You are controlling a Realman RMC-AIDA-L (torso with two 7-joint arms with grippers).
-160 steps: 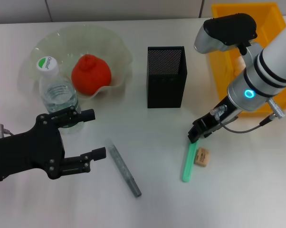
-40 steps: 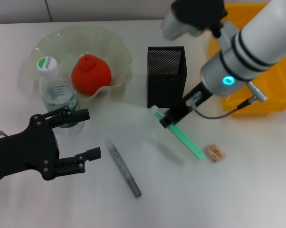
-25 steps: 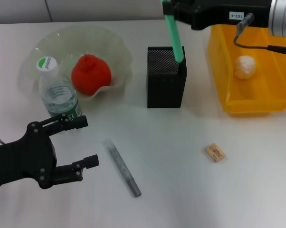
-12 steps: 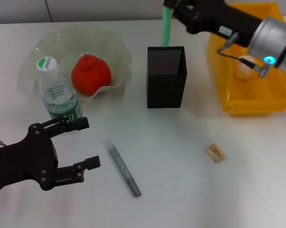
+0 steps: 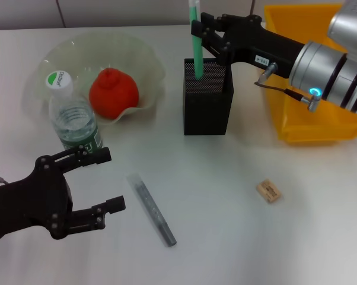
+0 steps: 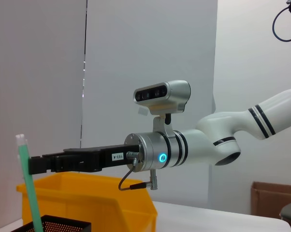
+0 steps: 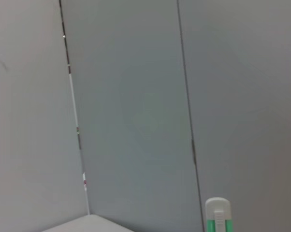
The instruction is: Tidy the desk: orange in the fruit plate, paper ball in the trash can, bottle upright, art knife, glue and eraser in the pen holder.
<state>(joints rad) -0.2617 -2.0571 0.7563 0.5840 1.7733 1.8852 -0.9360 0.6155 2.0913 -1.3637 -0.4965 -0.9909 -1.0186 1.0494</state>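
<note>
Two arms, one desk: contents as they stand

Head view. Right gripper [image 5: 197,37]: reaches in over the pen holder [image 5: 207,96], fingers closed on a green stick [image 5: 196,43] that stands upright, its lower end inside the mesh cup. Whether the stick is the art knife or the glue cannot be told. Left gripper [image 5: 104,180]: low at the near left above the desk [image 5: 226,225], fingers spread wide, holding nothing. Bottle [image 5: 72,113]: upright just beside the fruit plate [image 5: 143,59], near the left gripper. Orange [image 5: 112,92]: lying in the fruit plate. Grey stick [image 5: 152,209]: flat on the desk, near the left gripper's fingertips but apart from them. Eraser [image 5: 268,191]: alone on the desk, well apart from the pen holder. Trash can [image 5: 303,127]: far right, partly behind the right arm; the paper ball is hidden.

Left wrist view. Right arm stretched level; green stick [image 6: 28,188] rising from the pen holder's rim [image 6: 49,224], trash can [image 6: 97,203] behind.

Right wrist view. Only the white-capped tip of the green stick [image 7: 217,215] against a grey wall.
</note>
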